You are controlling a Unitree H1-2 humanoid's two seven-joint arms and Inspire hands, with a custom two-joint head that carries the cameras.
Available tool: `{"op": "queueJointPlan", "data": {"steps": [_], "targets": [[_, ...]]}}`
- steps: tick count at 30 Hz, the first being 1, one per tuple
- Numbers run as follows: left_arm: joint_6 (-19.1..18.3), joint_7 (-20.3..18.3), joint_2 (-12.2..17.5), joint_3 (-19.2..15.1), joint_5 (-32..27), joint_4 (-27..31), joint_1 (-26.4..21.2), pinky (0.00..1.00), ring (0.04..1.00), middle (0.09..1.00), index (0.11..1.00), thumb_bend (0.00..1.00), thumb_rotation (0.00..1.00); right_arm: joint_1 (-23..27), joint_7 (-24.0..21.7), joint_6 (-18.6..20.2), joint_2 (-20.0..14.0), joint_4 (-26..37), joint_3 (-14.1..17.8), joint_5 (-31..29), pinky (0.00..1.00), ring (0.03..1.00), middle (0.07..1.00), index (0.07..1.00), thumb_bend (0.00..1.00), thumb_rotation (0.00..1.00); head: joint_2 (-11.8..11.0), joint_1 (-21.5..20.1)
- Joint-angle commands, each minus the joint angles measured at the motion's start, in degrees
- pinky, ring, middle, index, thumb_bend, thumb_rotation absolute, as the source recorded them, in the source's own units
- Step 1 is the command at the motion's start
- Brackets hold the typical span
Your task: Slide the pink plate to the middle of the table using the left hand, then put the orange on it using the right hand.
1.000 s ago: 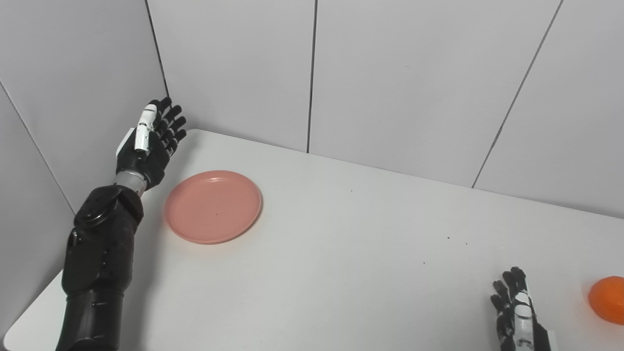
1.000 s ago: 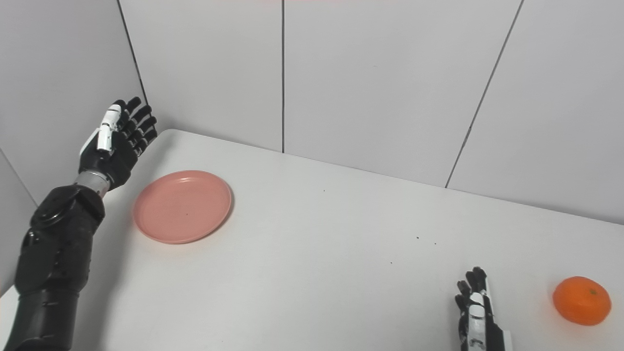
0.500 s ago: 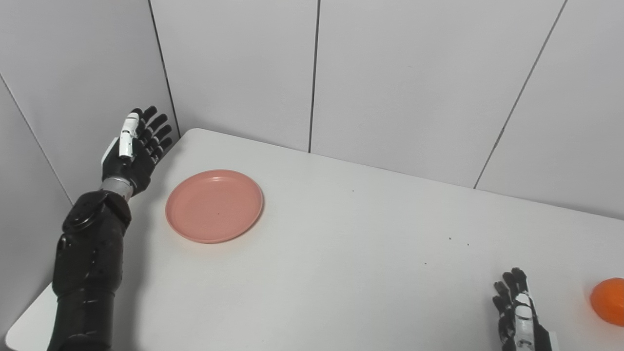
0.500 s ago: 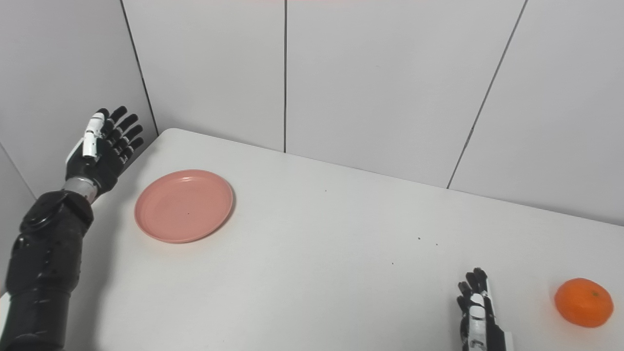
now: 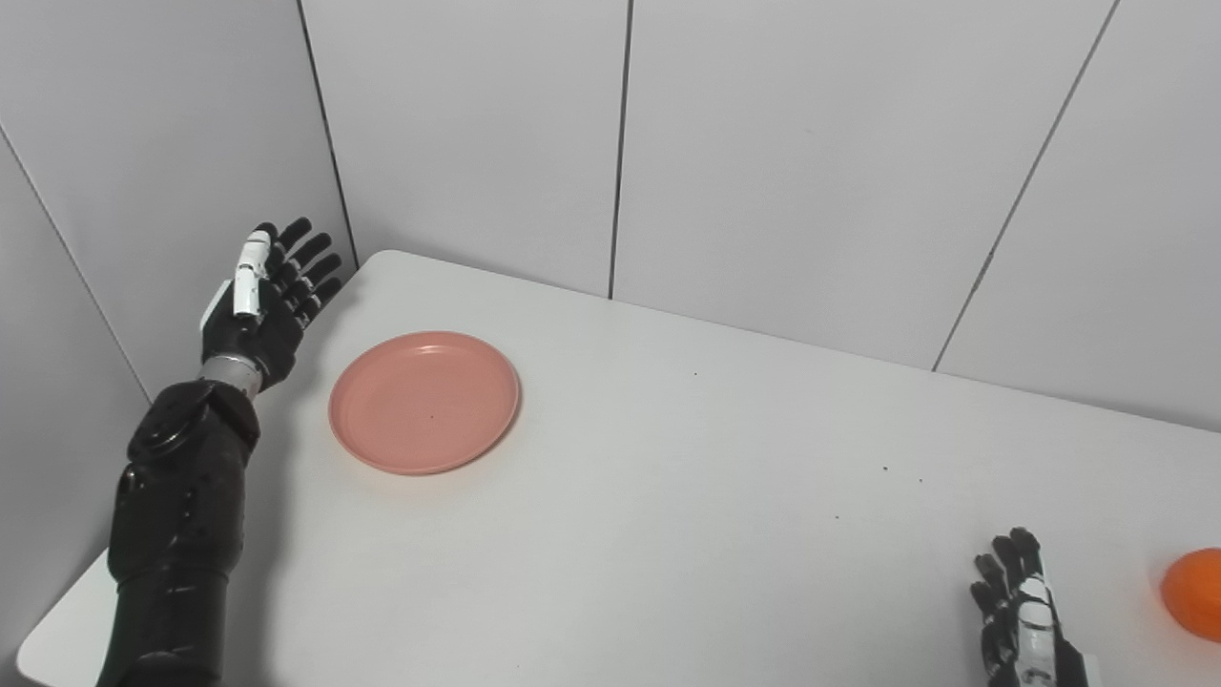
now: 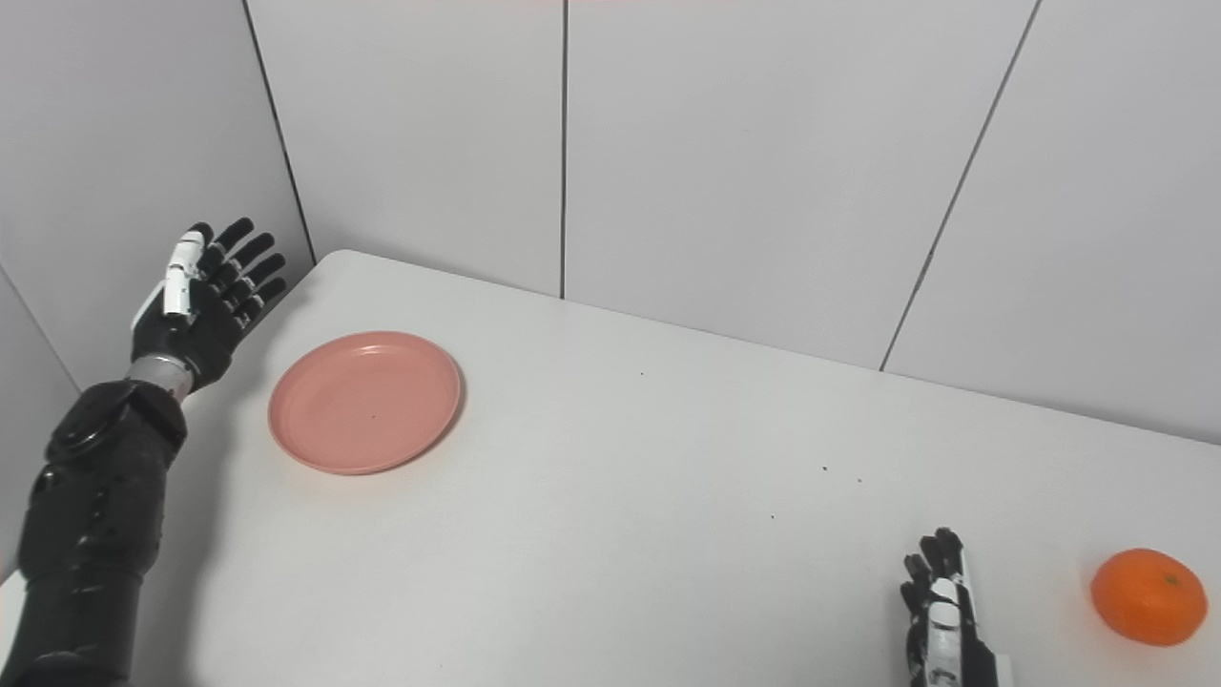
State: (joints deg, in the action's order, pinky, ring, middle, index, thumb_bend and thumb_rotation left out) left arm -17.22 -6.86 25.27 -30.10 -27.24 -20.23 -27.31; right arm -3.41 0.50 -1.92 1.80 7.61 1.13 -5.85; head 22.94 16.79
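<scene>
The pink plate [image 5: 424, 402] lies flat on the white table [image 5: 668, 496] near its far left corner. My left hand [image 5: 259, 303] is raised just left of the plate, palm turned toward it, fingers spread and open, apart from the rim. The orange [image 6: 1148, 596] rests on the table at the near right. My right hand [image 6: 940, 615] lies at the bottom edge, left of the orange, fingers extended, holding nothing; only its upper part shows.
Grey panelled walls [image 5: 811, 162] close off the table at the back and on the left, close behind my left hand. The table's left corner edge [image 5: 57, 620] shows at the bottom left. A few dark specks [image 5: 887, 469] dot the tabletop.
My left hand drew back leftward and slightly down from the wall corner, staying open. The plate, orange and right hand stayed put; the view shifted slightly.
</scene>
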Motion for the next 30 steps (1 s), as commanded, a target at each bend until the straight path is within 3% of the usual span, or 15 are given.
{"op": "queueJointPlan", "data": {"steps": [1,30], "targets": [[2.3,0.3,0.9,-0.4,-0.4,0.4,-1.1,0.89,0.879,0.881,0.867,0.30,1.00,-0.5,0.3,1.8,-0.9,1.1,1.2,-0.2,0.99,0.965,0.965,0.968,0.10,1.00,0.1,0.2],[6.0,-2.5,1.3,1.6,-0.2,-8.8,0.0,0.92,0.899,0.897,0.883,0.29,1.00,-0.2,0.6,2.8,-1.3,1.4,1.3,-0.3,1.00,0.966,0.959,0.951,0.13,1.00,0.8,0.6]]}}
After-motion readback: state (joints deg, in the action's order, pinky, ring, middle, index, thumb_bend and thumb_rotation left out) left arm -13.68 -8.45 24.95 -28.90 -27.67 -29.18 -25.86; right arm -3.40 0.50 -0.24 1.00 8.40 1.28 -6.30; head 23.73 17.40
